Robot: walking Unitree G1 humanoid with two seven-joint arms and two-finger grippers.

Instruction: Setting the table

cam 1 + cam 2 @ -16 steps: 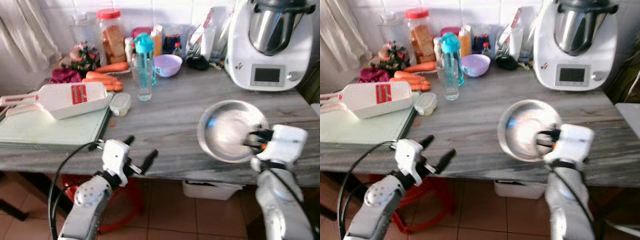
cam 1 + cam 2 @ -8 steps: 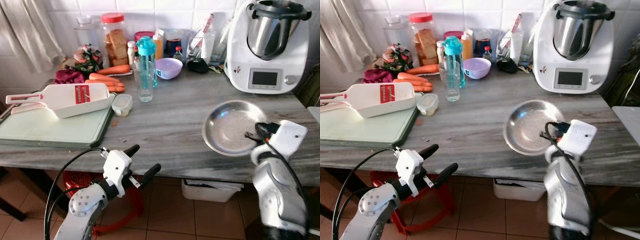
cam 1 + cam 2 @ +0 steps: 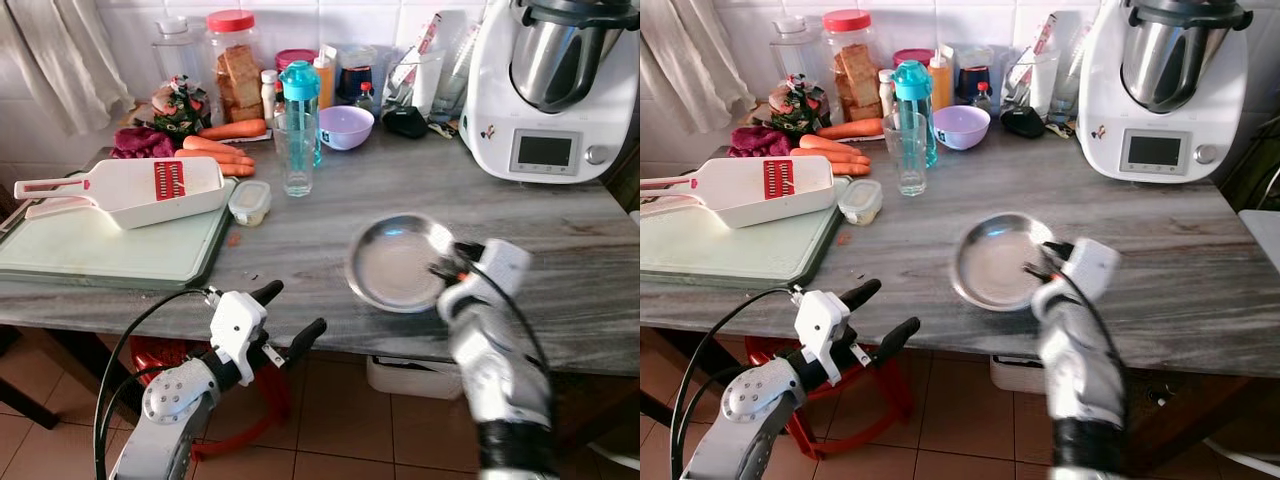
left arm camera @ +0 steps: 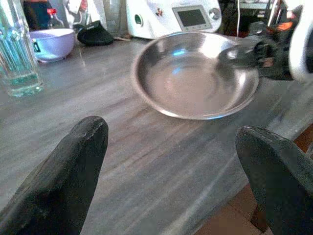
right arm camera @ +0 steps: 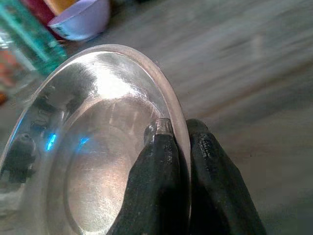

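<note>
1. At my right gripper (image 5: 177,128), the fingers are clamped on the rim of the steel plate (image 3: 392,268), which lies over the grey counter (image 3: 300,240) ahead of it.
2. Over the counter edge, my left gripper (image 3: 290,315) hangs with fingers spread, the plate well beyond its tips.

That plate (image 3: 395,265) is shiny polished metal, throwing back glare. It sits on a smooth grey veined stone-look counter (image 3: 300,230); the right gripper's (image 5: 177,132) fingers look matt black.
</note>
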